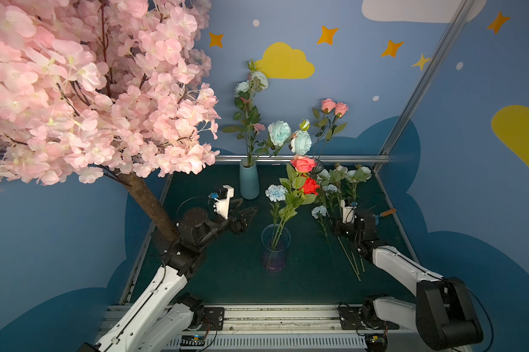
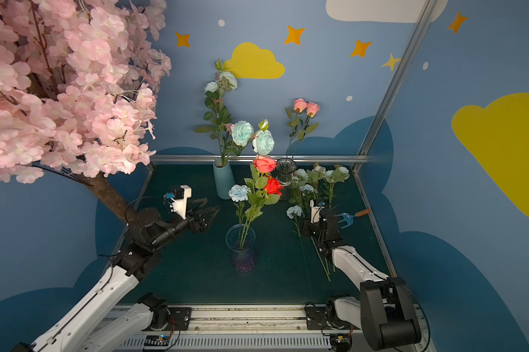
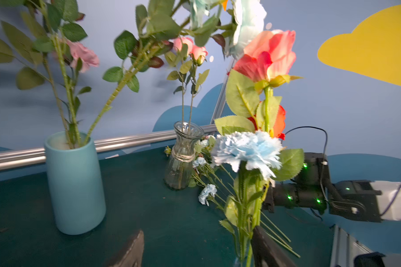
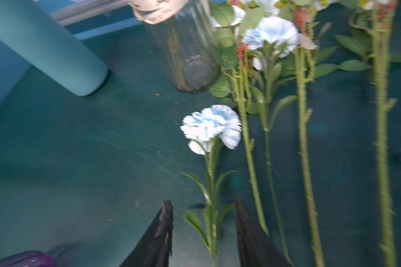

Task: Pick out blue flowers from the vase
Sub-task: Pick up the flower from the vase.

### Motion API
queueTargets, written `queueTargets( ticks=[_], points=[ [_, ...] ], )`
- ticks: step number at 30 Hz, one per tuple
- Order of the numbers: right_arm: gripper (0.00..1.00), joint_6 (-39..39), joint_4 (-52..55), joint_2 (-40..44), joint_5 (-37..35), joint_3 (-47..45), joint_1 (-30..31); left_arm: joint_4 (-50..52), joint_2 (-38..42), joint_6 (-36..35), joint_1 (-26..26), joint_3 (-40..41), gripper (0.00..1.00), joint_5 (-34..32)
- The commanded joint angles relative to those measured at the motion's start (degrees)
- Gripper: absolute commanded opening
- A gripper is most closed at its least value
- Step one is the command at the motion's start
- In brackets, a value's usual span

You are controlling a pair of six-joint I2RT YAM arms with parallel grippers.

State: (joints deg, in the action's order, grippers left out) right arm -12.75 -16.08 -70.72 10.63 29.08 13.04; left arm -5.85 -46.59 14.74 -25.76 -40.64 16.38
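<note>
The vase [image 1: 274, 250], clear glass with a purple base, stands mid-table and holds one blue flower [image 1: 276, 192] with a ruffled pale head, plus salmon and red roses [image 1: 303, 164]. My left gripper [image 1: 249, 204] hovers open just left of those stems. In the left wrist view its fingers [image 3: 266, 249] stand wide apart, the vase's stems [image 3: 243, 208] just inside one of them. My right gripper [image 4: 203, 208] is open, low over the right of the table, straddling the stem of a blue flower [image 4: 212, 128] lying there. More blue flowers [image 1: 345, 176] lie beside it.
A teal vase [image 1: 248, 183] at the back holds tall blue-headed stems [image 1: 280, 132]. A ribbed glass vase [image 3: 183, 157] with pink roses [image 1: 333, 106] stands right of it. A small garden fork [image 1: 385, 213] lies far right. The blossom tree's trunk [image 1: 150, 204] crowds my left arm.
</note>
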Motion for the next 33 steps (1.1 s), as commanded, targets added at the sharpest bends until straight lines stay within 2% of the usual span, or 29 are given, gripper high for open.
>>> queueTargets(
  ticks=[1, 4, 7, 11, 15, 24, 33],
  points=[
    [0.43, -1.46, -8.85, -1.59, 4.43, 3.44, 1.75, 4.90, 0.59, -0.12, -3.45, -2.69, 0.67, 0.85],
    [0.38, -1.91, -2.77, 3.22, 5.99, 5.84, 4.27, 7.95, -0.95, -1.67, -6.46, -4.52, 0.66, -1.19],
    [0.38, -0.60, 9.99, 11.16, 3.90, 11.35, 9.11, 6.78, -1.80, -2.01, -7.30, -3.31, 0.66, -2.61],
    [0.34, -0.01, 23.50, 18.36, 1.14, 15.57, 17.26, 3.68, -5.47, -2.43, -7.89, -3.02, 0.67, 1.30],
    [0.30, -1.68, 29.11, 22.93, -3.48, 15.86, 27.35, 3.30, -9.40, -3.19, -9.24, -3.84, 0.68, -0.15],
    [0.28, 0.06, 36.90, 15.88, -9.36, 27.41, 43.54, -0.09, -11.20, -2.54, -10.44, -3.58, 0.69, -0.04],
    [0.27, 0.08, 35.97, 10.86, -10.90, 29.44, 47.29, -4.07, -15.14, -0.99, -10.46, -4.24, 0.60, 1.24]
  ],
)
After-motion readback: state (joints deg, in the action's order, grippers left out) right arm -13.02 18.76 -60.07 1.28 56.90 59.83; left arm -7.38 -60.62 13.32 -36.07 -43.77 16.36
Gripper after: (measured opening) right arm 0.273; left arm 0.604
